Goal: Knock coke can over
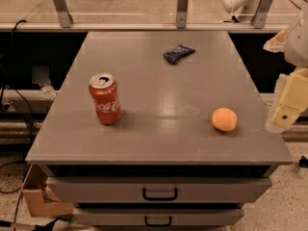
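Observation:
The coke can (105,99), red with white script and a silver top, stands upright on the left part of the grey table top (159,76). An orange fruit (224,119) lies at the front right. A small dark blue snack packet (178,53) lies toward the back, right of centre. My gripper (288,110) hangs at the far right edge of the view, beside the table's right edge, well away from the can.
The table has two drawers with dark handles (160,193) at the front. A railing with metal posts (182,6) runs behind the table. A cardboard box (39,198) sits on the floor at the lower left, with cables along the left.

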`<action>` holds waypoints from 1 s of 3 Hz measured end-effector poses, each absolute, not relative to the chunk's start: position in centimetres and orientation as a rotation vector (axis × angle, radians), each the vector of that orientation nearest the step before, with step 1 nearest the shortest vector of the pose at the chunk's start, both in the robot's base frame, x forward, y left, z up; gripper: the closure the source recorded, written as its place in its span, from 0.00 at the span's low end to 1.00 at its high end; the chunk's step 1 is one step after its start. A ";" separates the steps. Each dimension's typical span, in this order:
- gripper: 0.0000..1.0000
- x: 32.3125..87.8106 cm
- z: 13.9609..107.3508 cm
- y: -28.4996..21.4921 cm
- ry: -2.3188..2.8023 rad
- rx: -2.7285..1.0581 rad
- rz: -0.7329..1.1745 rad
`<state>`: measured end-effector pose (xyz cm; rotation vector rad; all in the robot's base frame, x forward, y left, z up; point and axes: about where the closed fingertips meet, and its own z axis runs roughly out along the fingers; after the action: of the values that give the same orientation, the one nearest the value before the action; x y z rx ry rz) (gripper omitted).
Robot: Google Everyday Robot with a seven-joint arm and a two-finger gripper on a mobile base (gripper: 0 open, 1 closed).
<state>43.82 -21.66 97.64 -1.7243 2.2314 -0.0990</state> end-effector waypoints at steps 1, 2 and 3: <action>0.00 43.8 97.6 -21.7 2.231 -1.724 -0.099; 0.00 43.7 97.5 -20.9 2.202 -1.661 -0.055; 0.00 44.7 94.6 -18.1 2.084 -1.628 0.098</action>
<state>44.71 -18.07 94.61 -1.6279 2.0837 0.0982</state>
